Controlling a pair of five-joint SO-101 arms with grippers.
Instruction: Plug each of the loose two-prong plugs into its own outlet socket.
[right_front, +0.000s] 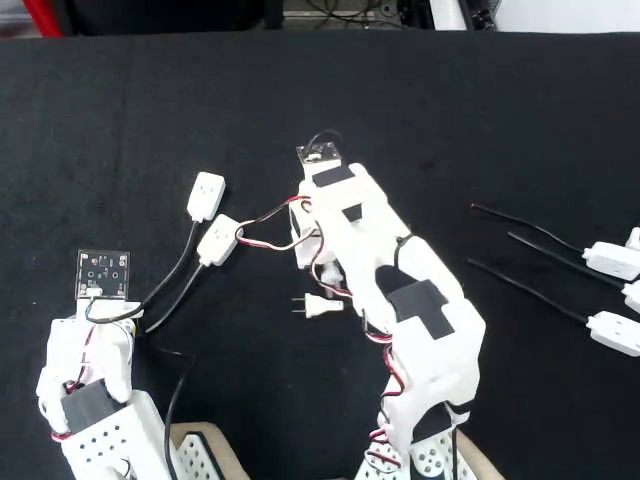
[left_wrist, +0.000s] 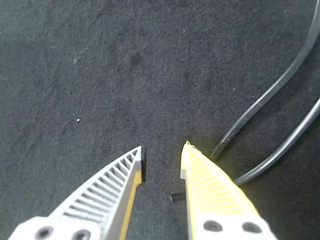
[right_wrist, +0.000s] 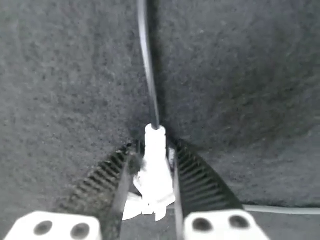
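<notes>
Jaws of the right gripper (right_wrist: 153, 146) were clamped on a white plug (right_wrist: 156, 172), its black cord (right_wrist: 147, 65) running away over the table (right_wrist: 250, 75). The left gripper (left_wrist: 161, 150) stood open above the table, two cords (left_wrist: 270, 95) just beside one finger (left_wrist: 210, 185). A loose plug (right_front: 318, 306) lay apart from two sockets (right_front: 205, 196).
</notes>
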